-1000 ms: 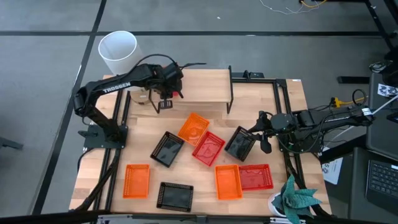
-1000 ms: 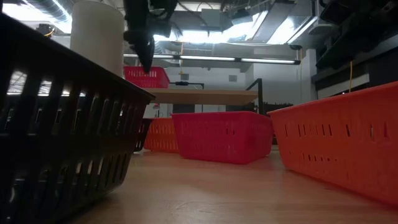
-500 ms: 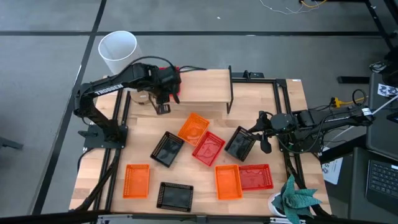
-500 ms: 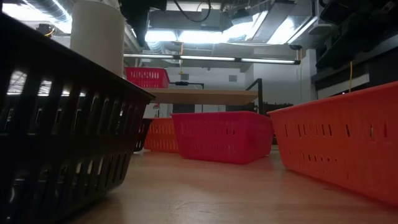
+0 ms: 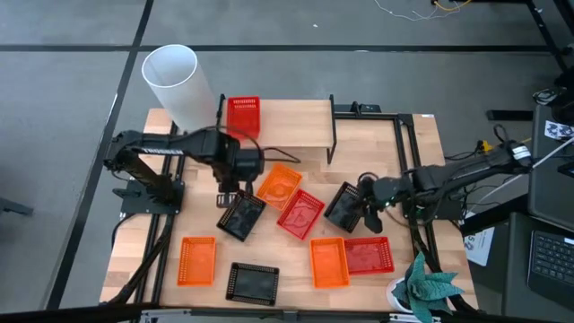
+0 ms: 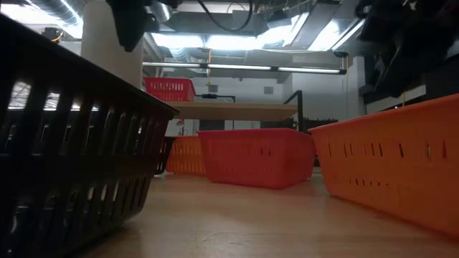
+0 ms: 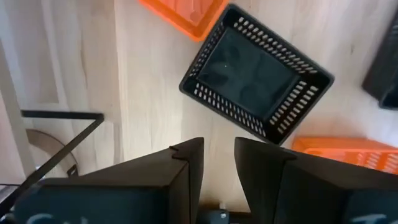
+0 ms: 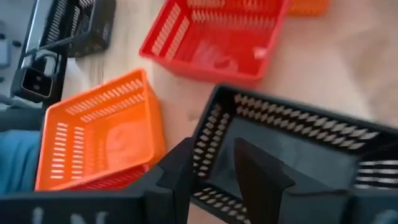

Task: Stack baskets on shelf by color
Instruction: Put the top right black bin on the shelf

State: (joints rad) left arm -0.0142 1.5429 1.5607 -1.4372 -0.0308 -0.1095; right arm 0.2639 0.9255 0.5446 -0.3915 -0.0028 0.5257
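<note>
While my left gripper [image 5: 229,190] hangs over the black basket [image 5: 240,215] at mid-table, its fingers [image 7: 186,163] stand slightly parted with nothing between them. My right gripper [image 5: 365,208], also narrowly parted and empty, sits over the near rim of a second black basket [image 5: 345,206]. One red basket [image 5: 243,116] rests on the shelf [image 5: 296,126] at its left end. Bare tabletop [image 5: 202,202] shows left of the first black basket; the remaining baskets crowd the near half.

Dark jointed arms, black cables
</note>
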